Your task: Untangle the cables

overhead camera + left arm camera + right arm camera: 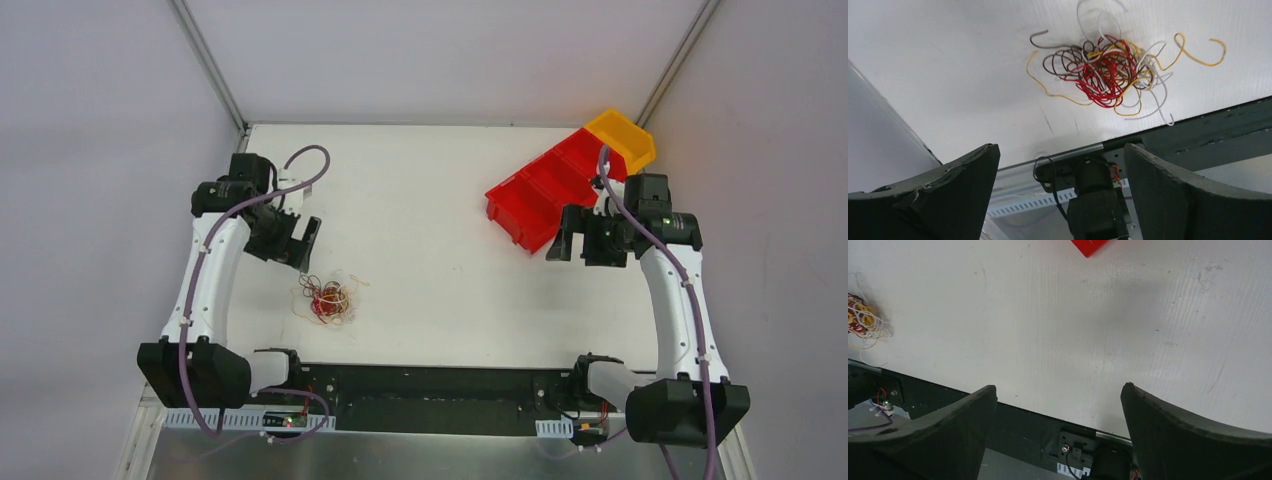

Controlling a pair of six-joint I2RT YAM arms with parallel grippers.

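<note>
Near the tabletop's (430, 220) front edge, cables (326, 298) all one knot, none separated yet; left tool (303, 240) and right tool (563, 240) gaping wide, holding nothing.

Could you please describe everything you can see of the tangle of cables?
The cables are thin, flexible wires in red, yellow-orange, white and dark brown, curled into one loose knot, red densest at its middle, with loose ends straying outward. They lie on the white table, near its front edge, left of centre. Only the table touches them.
</note>
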